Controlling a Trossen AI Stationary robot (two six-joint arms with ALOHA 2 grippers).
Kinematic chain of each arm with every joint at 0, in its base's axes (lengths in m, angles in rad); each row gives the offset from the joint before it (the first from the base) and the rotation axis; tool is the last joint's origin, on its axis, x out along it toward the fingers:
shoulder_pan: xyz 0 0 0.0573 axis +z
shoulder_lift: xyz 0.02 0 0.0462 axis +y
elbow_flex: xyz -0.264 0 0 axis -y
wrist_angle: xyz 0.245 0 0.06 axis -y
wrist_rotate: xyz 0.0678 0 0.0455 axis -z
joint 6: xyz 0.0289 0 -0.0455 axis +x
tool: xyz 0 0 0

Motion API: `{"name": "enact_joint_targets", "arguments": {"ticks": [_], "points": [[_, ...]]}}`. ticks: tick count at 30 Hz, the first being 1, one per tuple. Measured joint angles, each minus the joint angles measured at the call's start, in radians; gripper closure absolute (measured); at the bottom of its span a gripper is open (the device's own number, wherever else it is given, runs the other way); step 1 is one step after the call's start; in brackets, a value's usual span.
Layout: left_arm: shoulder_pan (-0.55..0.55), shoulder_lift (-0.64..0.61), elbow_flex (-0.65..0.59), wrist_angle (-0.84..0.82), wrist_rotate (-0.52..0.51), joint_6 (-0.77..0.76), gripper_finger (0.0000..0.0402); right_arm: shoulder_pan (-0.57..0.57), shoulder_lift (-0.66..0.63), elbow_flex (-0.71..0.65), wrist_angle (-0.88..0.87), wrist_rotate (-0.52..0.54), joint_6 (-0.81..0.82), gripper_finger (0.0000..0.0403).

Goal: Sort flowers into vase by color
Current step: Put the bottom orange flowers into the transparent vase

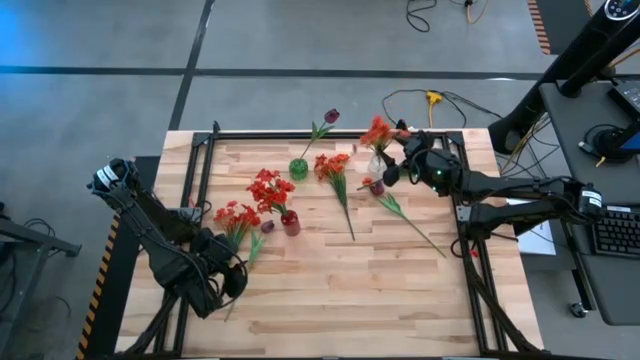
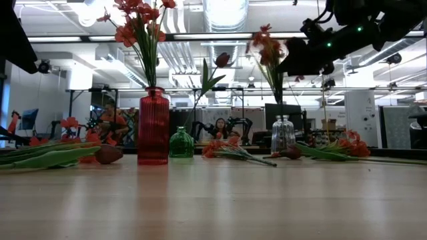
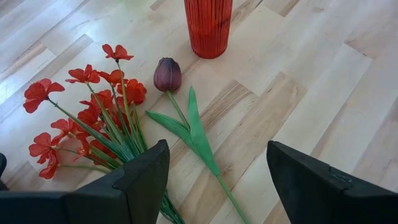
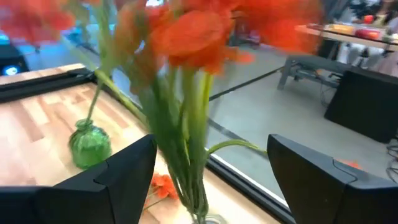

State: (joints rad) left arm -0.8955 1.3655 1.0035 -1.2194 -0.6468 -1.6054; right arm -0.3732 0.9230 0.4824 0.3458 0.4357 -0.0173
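Three vases stand on my wooden table (image 1: 300,300) from above: a red vase (image 1: 290,222) with red blooms (image 1: 268,188), a green vase (image 1: 298,169) with a purple bud (image 1: 331,116), and a clear vase (image 1: 376,166) with orange blooms (image 1: 377,131). My right gripper (image 1: 395,160) sits just beside that clear vase, jaws apart. My left gripper (image 1: 237,262) hovers near loose red flowers (image 1: 235,215), fingers spread, holding nothing. At table height, the three vases stand in a row. My left wrist camera shows a purple tulip (image 3: 167,74) lying beside red flowers. My right wrist camera frames orange stems between open fingers (image 4: 124,171).
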Motion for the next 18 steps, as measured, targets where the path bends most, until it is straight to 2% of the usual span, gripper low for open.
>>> {"name": "enact_joint_targets", "arguments": {"ticks": [10, 18], "points": [[0.000, 0.000, 0.000, 0.000, 0.000, 0.000, 0.0151, 0.000, -0.011, 0.000, -0.002, -0.025, -0.037, 0.0104], [0.000, 0.000, 0.000, 0.000, 0.000, 0.000, 0.0151, 0.000, -0.100, 0.000, -0.001, -0.051, -0.030, 0.0096]]}}
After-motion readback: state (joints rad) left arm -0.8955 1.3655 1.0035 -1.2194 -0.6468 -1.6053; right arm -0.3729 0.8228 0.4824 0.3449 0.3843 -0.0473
